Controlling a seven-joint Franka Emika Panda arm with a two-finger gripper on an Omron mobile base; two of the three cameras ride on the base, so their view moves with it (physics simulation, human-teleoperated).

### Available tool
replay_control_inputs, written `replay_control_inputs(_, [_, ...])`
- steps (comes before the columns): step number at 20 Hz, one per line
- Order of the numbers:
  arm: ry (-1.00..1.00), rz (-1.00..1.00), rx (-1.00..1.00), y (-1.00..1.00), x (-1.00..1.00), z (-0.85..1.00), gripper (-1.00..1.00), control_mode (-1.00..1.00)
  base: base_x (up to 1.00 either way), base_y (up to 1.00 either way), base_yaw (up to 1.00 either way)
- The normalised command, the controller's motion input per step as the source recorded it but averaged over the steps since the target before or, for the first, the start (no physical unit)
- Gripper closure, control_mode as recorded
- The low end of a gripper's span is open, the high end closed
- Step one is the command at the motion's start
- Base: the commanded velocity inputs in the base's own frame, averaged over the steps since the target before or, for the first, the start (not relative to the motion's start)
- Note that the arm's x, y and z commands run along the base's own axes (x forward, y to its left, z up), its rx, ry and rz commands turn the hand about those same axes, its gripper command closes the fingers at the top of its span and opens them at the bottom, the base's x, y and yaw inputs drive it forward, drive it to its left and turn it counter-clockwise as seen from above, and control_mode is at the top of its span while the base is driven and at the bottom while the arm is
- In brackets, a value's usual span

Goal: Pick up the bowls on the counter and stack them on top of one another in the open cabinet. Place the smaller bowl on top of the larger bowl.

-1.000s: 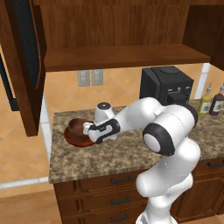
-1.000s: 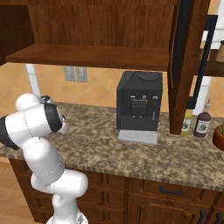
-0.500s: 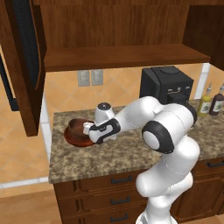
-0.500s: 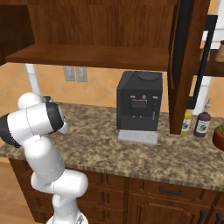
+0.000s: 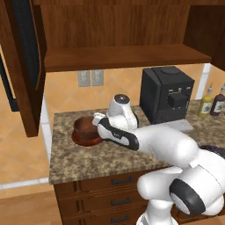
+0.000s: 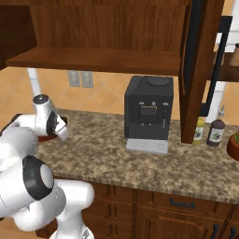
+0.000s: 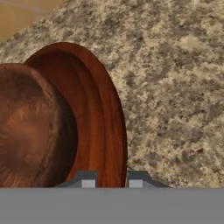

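Observation:
The larger bowl point(image 5: 82, 139), wide and reddish-brown, rests on the counter point(image 5: 88, 160) near its left end. The smaller bowl point(image 5: 83, 125), dark brown and deeper, appears to sit inside it. In the hand view the larger bowl point(image 7: 96, 113) curves up the middle with the smaller bowl point(image 7: 30, 131) at the left. My gripper point(image 7: 111, 183) straddles the larger bowl's near rim, one tip on each side, shut on it. From the left base view the gripper point(image 5: 96, 128) is at the bowl's right edge. The open cabinet's shelf point(image 5: 123, 59) hangs above, bare.
A black coffee machine point(image 5: 167, 94) stands on the counter right of the bowls. Two bottles point(image 5: 205, 105) are at the far right by the wall. The cabinet door point(image 5: 26, 57) hangs open at the left. Drawers with black handles point(image 5: 121, 180) run below.
The jaws have closed from wide open onto the larger bowl's rim. The arm has moved.

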Motion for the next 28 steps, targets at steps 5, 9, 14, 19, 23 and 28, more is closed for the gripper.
replay_control_inputs(5, [-0.26, -0.20, 0.20, -0.71, -1.00, 1.00, 1.00, -1.00, 0.00, 0.00, 0.00])
replay_control_inputs(9, [-0.15, -0.19, 0.21, -0.62, -1.00, 1.00, 1.00, -1.00, 0.00, 0.00, 0.00])
replay_control_inputs(14, [-0.09, -0.23, 0.14, -0.49, -0.96, 1.00, 1.00, -1.00, 0.00, 0.00, 0.00])
replay_control_inputs(19, [-0.04, -0.23, 0.12, -0.45, -0.87, 1.00, 1.00, -1.00, 0.00, 0.00, 0.00])
replay_control_inputs(23, [-0.12, -0.19, 0.11, -0.40, -0.63, 1.00, 1.00, -1.00, 0.00, 0.00, 0.00])
replay_control_inputs(28, [-0.23, -0.11, 0.02, -0.25, 0.30, 0.90, 1.00, -1.00, 0.00, 0.00, 0.00])
